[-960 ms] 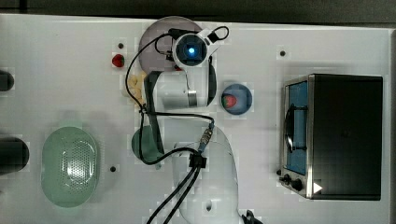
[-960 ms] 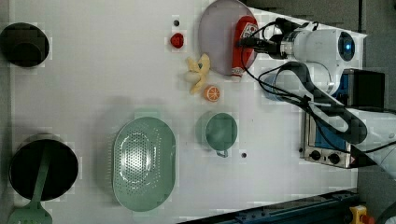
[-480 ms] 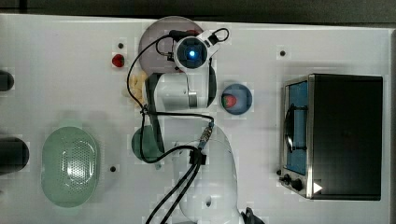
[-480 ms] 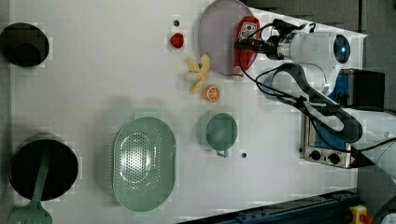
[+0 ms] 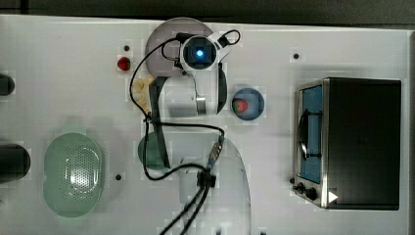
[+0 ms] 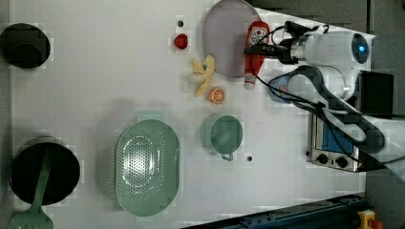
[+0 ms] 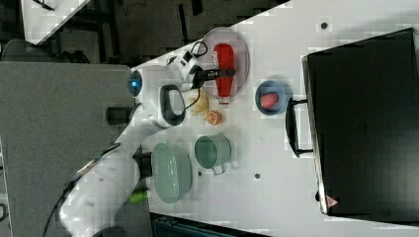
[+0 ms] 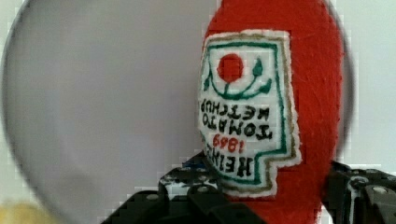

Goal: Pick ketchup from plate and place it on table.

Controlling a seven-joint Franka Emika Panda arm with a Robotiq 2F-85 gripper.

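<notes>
Red strawberry near plate (apart)

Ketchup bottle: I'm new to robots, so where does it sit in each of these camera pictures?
Top view: hidden beneath the robot's wrist, over the plate.
Left view: ketchup near the top centre, over the plate's right edge.
Right view: ketchup at the top centre, held just above the plate.
Wrist view: ketchup close up, label facing the camera, plate beside it.
Shared landmark: the pale round plate.

green colander, mug, toaster oven, strawberry
</notes>
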